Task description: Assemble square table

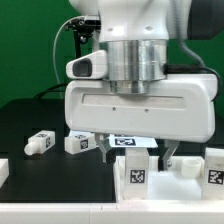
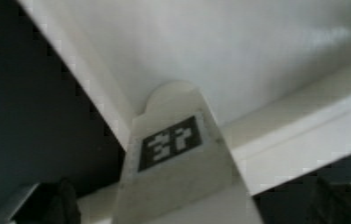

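Observation:
In the exterior view my gripper (image 1: 139,155) hangs low over the square table's white slab (image 1: 127,141), with a tagged leg standing between the two fingers. In the wrist view a white leg (image 2: 168,140) with a black-and-white tag stands up from the slab (image 2: 243,50) toward the camera. It sits between my gripper's (image 2: 190,205) dark fingers (image 2: 47,200). The jaws stand wide on either side of the leg and do not press on it, so the gripper is open. Two loose legs (image 1: 38,144) (image 1: 78,143) lie on the black table at the exterior view's left.
Tagged white blocks (image 1: 135,175) (image 1: 213,168) and a plain white piece (image 1: 185,165) stand in the foreground, in front of the gripper. A white piece (image 1: 3,172) shows at the exterior view's left edge. A green backdrop (image 1: 30,40) is behind.

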Robot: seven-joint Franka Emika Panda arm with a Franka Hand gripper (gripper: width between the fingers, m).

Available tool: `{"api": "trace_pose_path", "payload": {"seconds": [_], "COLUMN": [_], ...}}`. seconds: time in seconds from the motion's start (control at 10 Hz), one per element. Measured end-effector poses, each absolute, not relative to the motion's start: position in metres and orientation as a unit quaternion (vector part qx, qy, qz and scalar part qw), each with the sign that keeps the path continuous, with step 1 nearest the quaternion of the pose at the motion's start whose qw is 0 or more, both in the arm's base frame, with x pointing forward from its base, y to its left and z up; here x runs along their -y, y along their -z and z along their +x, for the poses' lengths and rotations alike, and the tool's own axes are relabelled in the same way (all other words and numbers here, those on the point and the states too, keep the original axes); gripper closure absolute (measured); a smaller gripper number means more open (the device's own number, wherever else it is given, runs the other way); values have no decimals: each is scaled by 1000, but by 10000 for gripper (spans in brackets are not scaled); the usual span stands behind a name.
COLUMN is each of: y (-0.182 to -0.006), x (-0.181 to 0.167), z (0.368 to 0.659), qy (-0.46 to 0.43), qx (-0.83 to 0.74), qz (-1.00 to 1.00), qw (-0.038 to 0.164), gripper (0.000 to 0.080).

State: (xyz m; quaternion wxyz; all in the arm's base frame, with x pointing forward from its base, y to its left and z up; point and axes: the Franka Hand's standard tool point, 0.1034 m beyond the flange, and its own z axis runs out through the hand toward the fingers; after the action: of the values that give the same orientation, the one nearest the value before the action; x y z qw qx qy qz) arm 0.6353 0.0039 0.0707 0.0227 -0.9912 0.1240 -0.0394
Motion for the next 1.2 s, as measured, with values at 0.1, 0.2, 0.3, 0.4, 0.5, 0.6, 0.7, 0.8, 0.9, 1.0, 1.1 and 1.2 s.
{"api": "trace_pose_path", "payload": {"seconds": [0.1, 0.2, 0.3, 0.4, 0.5, 0.6, 0.7, 0.8, 0.9, 1.0, 1.1, 1.2], "y": [-70, -70, -70, -70, -70, -70, -69, -69, -69, -69, -69, -70], "x": [-5, -4, -4, -3, -4, -3, -2, -2, -3, -3, -3, -2], "z": [634, 634, 634, 634, 634, 634, 634, 635, 635, 635, 635, 637], "qy": [37, 38, 37, 37, 37, 36, 36, 37, 37, 34, 30, 21], "qx": [-89, -86, -106, -105, -122, -157, -219, -279, -336, -409, -470, -532], "qz": [-995, -995, -994, -994, -992, -987, -975, -959, -941, -912, -882, -846], "qw": [19, 19, 19, 19, 20, 21, 21, 20, 22, 24, 25, 30], "gripper": [150, 150, 178, 178, 317, 484, 484, 514, 514, 514, 514, 514]}}
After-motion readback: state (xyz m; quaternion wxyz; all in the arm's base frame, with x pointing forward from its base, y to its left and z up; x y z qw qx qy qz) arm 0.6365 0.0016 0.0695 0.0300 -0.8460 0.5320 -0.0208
